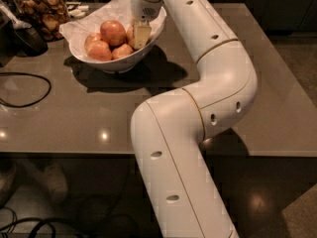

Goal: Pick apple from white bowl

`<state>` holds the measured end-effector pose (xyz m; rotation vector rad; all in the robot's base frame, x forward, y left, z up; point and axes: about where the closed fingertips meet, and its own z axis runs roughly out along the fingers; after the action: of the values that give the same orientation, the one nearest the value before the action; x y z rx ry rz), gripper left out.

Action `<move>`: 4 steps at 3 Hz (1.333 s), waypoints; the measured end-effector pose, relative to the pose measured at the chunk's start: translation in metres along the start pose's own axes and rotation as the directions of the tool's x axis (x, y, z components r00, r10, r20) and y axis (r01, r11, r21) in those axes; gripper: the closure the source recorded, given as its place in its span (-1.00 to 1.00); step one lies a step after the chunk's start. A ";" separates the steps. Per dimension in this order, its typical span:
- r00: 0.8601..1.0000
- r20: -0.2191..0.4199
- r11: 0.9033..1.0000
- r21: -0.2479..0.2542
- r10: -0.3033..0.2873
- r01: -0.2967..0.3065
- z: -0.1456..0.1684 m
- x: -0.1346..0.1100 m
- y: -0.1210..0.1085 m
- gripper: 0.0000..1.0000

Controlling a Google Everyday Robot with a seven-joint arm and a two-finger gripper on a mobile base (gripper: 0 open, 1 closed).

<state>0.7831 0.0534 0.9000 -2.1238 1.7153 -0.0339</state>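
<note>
The robot's white jointed arm (208, 88) reaches from the near edge of the grey-brown tabletop (74, 125) across to the far left, so that the pale two-finger gripper (140, 35) points down into the wide glossy white bowl with the slanted rim (115, 63). The gripper sits low inside the bowl's right half, which puts it at fruit level instead of above the rim. It has closed, but whether it has hold of anything cannot be told here.

The bowl is lined with crumpled white paper (89, 20), which cushions the fruit and keeps it from rolling. At least 4 apples are heaped there. The round red-orange apple with the paler blush (129, 33) lies at the back right, partly hidden by the gripper and right against it, so it is most likely the one being picked. The larger, deeper red apple (113, 32) sits just to its left, with 2 more low at the left and another in front.

A clear glass jar of brown snacks (42, 9) stands behind the bowl, and a black cable (29, 95) loops well apart on the left.
</note>
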 end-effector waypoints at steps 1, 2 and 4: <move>1.000 0.000 1.000 0.000 0.000 0.000 0.000 0.000 0.000 1.00; 1.000 0.019 0.999 0.034 0.017 -0.017 -0.012 -0.002 -0.006 1.00; 0.996 0.045 0.996 0.052 0.075 -0.078 -0.020 -0.002 -0.008 1.00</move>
<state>0.7843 0.0505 0.9216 -2.0047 1.7498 -0.0121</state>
